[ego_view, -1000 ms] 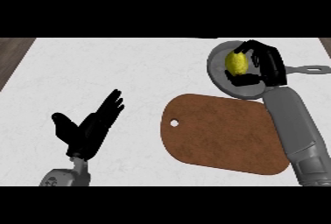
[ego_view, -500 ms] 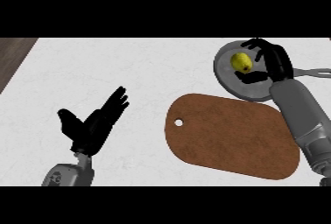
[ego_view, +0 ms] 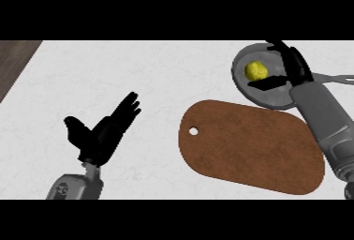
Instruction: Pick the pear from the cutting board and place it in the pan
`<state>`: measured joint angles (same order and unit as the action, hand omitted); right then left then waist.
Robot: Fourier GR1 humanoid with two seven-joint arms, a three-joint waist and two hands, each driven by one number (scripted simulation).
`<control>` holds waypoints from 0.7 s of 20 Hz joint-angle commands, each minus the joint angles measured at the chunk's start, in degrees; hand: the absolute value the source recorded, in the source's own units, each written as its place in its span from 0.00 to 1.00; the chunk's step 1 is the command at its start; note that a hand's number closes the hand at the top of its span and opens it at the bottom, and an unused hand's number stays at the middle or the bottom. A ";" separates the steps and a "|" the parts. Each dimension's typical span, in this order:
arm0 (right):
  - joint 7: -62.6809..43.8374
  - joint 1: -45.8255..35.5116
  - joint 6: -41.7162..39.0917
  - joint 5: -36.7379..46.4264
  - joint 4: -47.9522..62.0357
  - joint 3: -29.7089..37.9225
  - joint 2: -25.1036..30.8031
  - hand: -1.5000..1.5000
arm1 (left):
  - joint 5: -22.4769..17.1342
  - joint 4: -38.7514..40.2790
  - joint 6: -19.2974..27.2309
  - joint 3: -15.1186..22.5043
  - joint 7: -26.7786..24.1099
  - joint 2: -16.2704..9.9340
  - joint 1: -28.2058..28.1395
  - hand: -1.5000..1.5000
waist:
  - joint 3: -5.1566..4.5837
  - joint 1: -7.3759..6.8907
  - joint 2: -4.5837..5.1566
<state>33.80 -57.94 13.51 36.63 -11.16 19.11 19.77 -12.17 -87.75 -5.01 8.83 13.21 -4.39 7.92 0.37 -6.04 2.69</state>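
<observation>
1. Up at the far right, the pear sits inside the pan; it lies just left of the right hand, much nearer that hand than the other.
2. Fingers of the right hand look spread above the pan; the thumb pokes out just under the pear; I think the pear is let go, not held.
3. Next to the pan, the brown cutting board has nothing on it.
4. Over at the left, the left hand rests open, fingers up, well apart from the pan.
5. Nothing blocks the right hand from lifting away; the pan's handle sticks out behind it.
</observation>
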 commanded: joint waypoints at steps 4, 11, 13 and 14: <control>3.98 -1.12 -12.67 -10.43 2.26 9.67 2.52 0.00 | -0.16 0.50 -0.01 -1.28 -0.25 -0.85 -0.75 0.50 | -0.02 0.79 -0.29; 4.79 1.46 -27.42 -11.13 5.51 10.17 8.71 0.00 | 1.38 -0.62 2.12 0.50 0.73 1.27 0.30 0.50 | 0.07 0.62 -0.06; 6.13 2.20 -31.46 -11.19 5.58 10.14 10.49 0.00 | 0.71 1.06 -0.04 0.07 -1.59 0.37 -1.27 0.50 | 0.04 0.59 0.15; 6.55 1.88 -35.92 -10.91 5.40 9.74 13.18 0.00 | 0.41 -0.80 0.81 -0.20 -0.09 0.42 -1.18 0.50 | 0.06 0.80 -0.27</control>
<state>39.01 -56.66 -13.52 25.99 -6.35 28.80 28.86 -11.71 -87.66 -4.48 8.56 12.82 -4.13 7.31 0.41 -5.33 2.62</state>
